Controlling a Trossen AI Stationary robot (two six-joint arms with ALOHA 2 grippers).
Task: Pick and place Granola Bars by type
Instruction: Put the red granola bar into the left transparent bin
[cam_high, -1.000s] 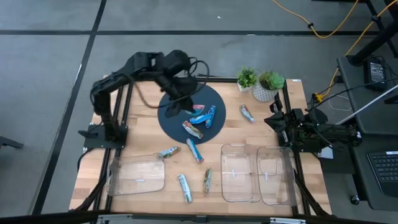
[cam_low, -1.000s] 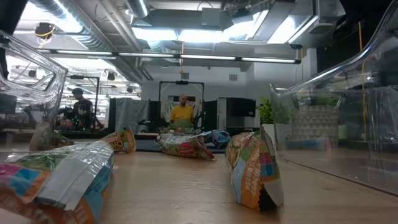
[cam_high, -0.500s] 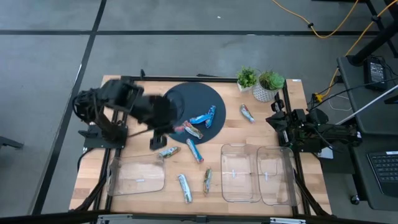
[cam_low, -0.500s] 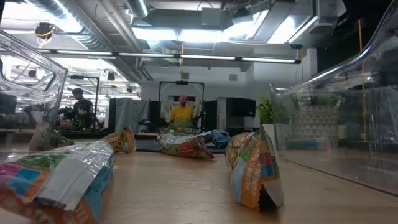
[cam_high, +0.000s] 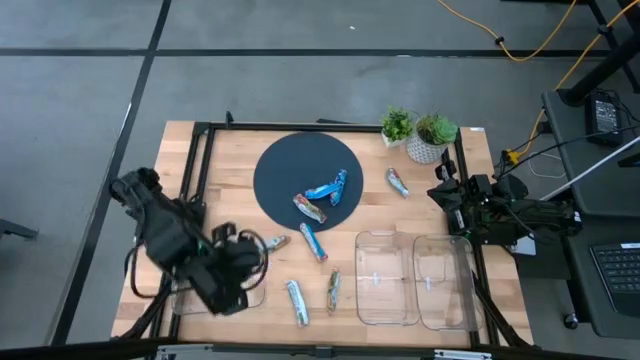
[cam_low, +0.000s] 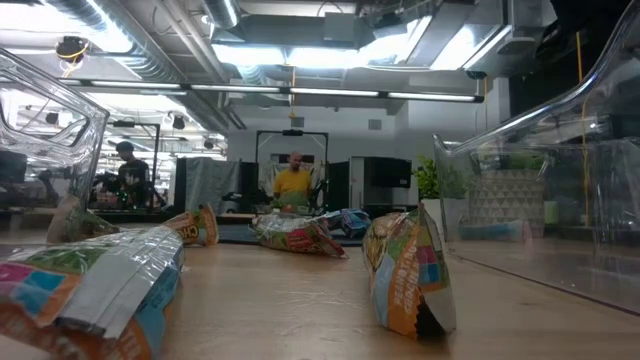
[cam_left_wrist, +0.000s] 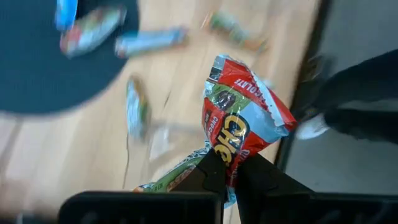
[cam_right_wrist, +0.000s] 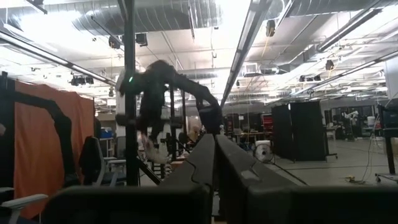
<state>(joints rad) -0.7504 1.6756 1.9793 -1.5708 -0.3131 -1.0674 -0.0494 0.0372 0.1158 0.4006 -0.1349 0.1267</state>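
Granola Bars lie scattered over the wooden surface (cam_high: 230, 150): three on the dark round mat (cam_high: 290, 170), one near the potted plants (cam_high: 420, 132), and four on bare wood between the mat and the clear trays (cam_high: 385, 285). The left gripper (cam_high: 228, 283) hangs over the near-left tray (cam_high: 200, 298), its jaws closed on a red-and-blue bar (cam_left_wrist: 239, 127). The right gripper (cam_high: 447, 195) waits at the right edge of the surface, its jaws pressed together with nothing between them.
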